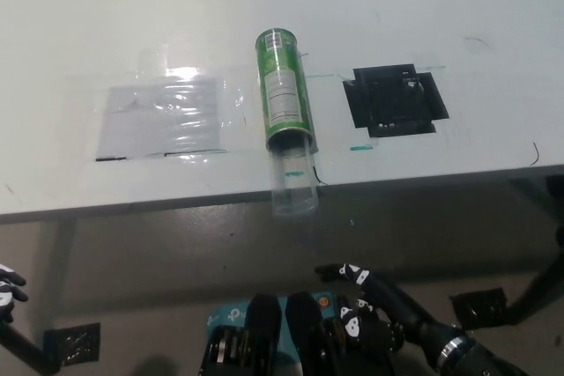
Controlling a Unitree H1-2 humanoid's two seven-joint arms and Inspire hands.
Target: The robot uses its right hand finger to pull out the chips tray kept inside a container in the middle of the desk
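Observation:
A green chips can point(284, 92) lies on its side in the middle of the white desk point(370, 6), its open end toward me. A clear plastic tray point(293, 180) sticks out of that end and juts past the desk's front edge. My black right hand point(366, 316) hangs well below the desk edge at the bottom of the head view, one finger stretched out to the left and the others curled, holding nothing and apart from the tray. Only the fingertips of my black left hand point(7, 286) show at the lower left edge.
A clear plastic sheet point(163, 114) is taped flat to the desk left of the can. A black square plate point(393, 99) lies to its right. Green tape marks point(361, 147) sit near the front edge. A dark base plate point(72, 339) stands on the floor below.

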